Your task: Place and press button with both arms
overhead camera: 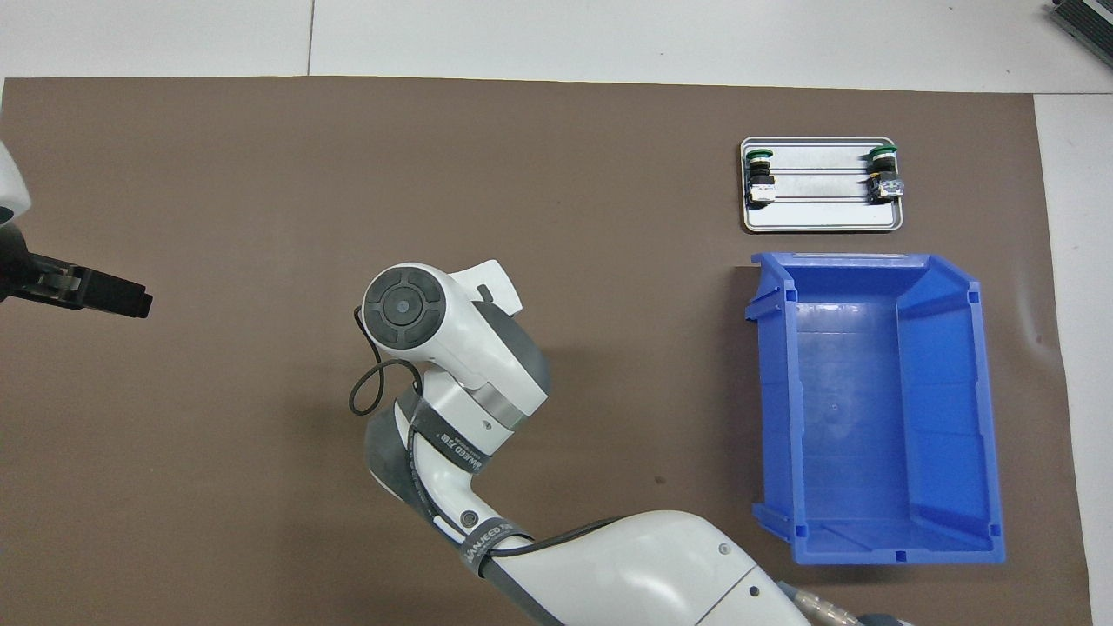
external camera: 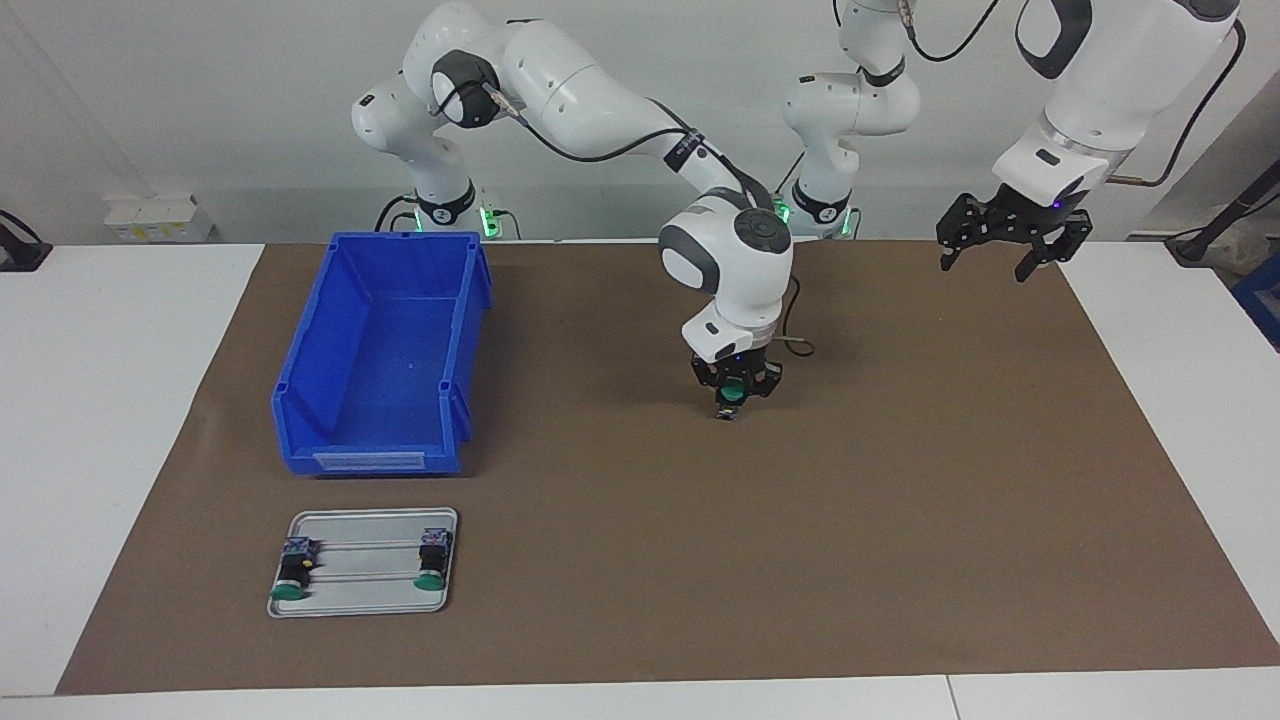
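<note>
Clamped on the button (external camera: 733, 394), the right gripper (external camera: 735, 398) holds it upright at mid-mat, while the left gripper (external camera: 1001, 258), spread open, waits raised toward its own end.

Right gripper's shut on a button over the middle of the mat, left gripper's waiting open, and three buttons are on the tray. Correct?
Not quite: the tray holds two buttons, not three, as the facing view shows. The rest stands: the right gripper is shut on a button over the middle of the mat, and the left gripper waits open.
</note>
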Robot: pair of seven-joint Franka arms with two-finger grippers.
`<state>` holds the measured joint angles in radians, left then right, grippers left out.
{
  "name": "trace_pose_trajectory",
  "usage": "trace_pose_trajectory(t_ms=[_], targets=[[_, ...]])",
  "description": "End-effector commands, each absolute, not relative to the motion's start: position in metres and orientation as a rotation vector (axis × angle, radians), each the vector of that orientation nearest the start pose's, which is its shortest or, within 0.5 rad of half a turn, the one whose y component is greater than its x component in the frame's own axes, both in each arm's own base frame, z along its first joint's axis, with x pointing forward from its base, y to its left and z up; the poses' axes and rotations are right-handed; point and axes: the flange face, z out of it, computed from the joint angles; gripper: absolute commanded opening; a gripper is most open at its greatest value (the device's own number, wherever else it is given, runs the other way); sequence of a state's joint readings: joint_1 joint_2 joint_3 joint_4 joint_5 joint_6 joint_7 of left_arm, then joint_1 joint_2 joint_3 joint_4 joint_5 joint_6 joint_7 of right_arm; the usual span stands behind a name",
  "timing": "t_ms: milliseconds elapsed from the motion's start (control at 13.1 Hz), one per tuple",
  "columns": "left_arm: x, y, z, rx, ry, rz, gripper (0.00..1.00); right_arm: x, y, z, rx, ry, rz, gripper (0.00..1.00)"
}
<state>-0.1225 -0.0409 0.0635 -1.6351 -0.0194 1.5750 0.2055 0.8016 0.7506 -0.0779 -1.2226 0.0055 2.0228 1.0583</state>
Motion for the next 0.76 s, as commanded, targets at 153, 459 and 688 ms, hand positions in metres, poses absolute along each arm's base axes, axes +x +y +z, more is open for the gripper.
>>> trace_pose_trajectory(t_ms=[153, 459, 688], targets=[[0.532, -0.029, 0.617, -3.120, 0.429, 0.021, 1.00, 0.605, 0.431, 0.418, -3.002, 0.666, -0.129, 0.19], [0.532, -0.029, 0.618, -3.120, 0.429, 0.019, 1.00, 0.642, 0.325, 0.470, -2.996, 0.881, -0.106, 0.18], [0.532, -0.029, 0.617, -3.120, 0.429, 0.021, 1.00, 0.668, 0.230, 0.488, -2.988, 1.044, -0.073, 0.18]])
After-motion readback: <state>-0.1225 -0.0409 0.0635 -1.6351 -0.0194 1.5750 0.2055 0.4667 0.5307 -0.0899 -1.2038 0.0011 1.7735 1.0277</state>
